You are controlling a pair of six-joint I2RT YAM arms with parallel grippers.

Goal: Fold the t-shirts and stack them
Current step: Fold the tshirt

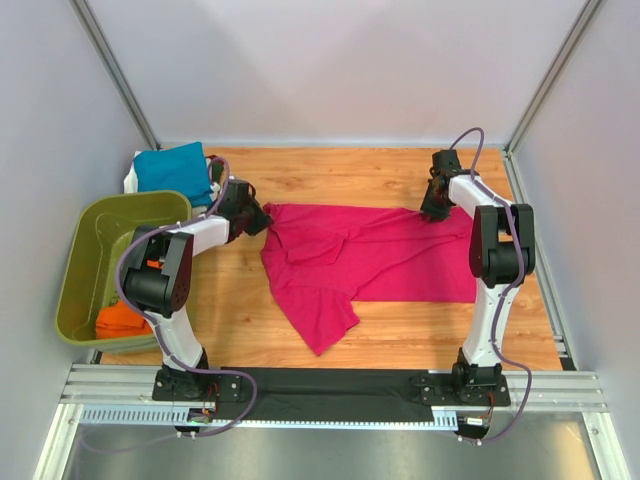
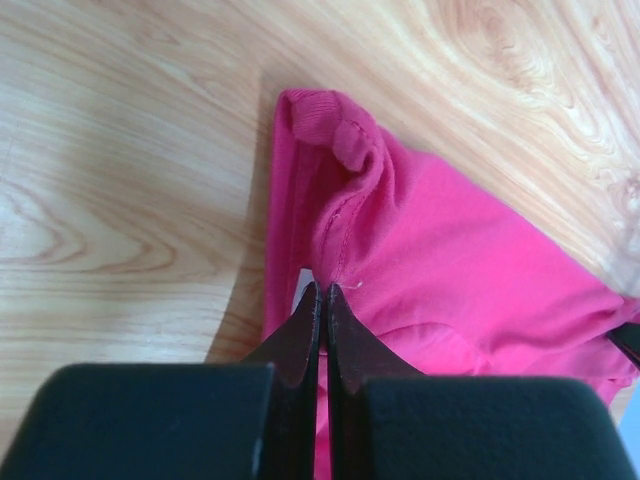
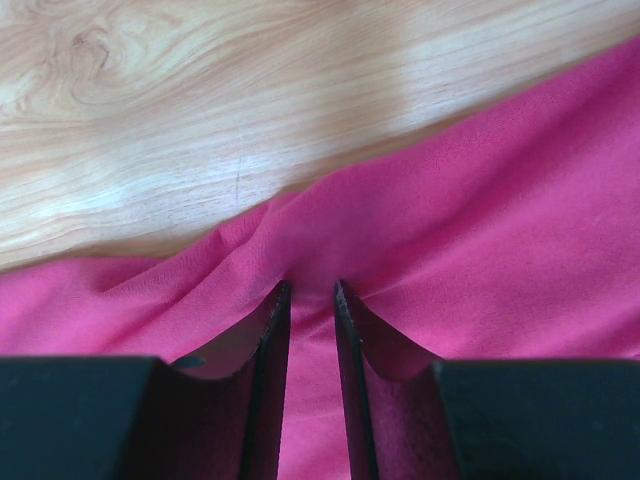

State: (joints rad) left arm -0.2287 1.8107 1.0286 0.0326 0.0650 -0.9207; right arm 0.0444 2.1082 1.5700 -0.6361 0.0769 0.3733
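Observation:
A magenta-pink t-shirt [image 1: 380,255] lies spread and rumpled across the middle of the wooden table, one part trailing toward the near edge. My left gripper [image 1: 262,222] is at its left corner. In the left wrist view the jaws [image 2: 323,290] are pressed shut on a hemmed fold of the pink cloth [image 2: 450,270]. My right gripper [image 1: 435,208] sits on the shirt's far right edge. Its jaws [image 3: 311,290] are slightly apart on the fabric [image 3: 480,200]. A folded teal-blue t-shirt [image 1: 175,170] rests at the back left on something white [image 1: 130,181].
An olive-green plastic basket [image 1: 140,199] stands at the left edge beside the left arm, with an orange t-shirt [image 1: 122,320] in its near corner. Grey walls enclose the table on three sides. Bare wood [image 1: 330,175] shows behind the pink shirt.

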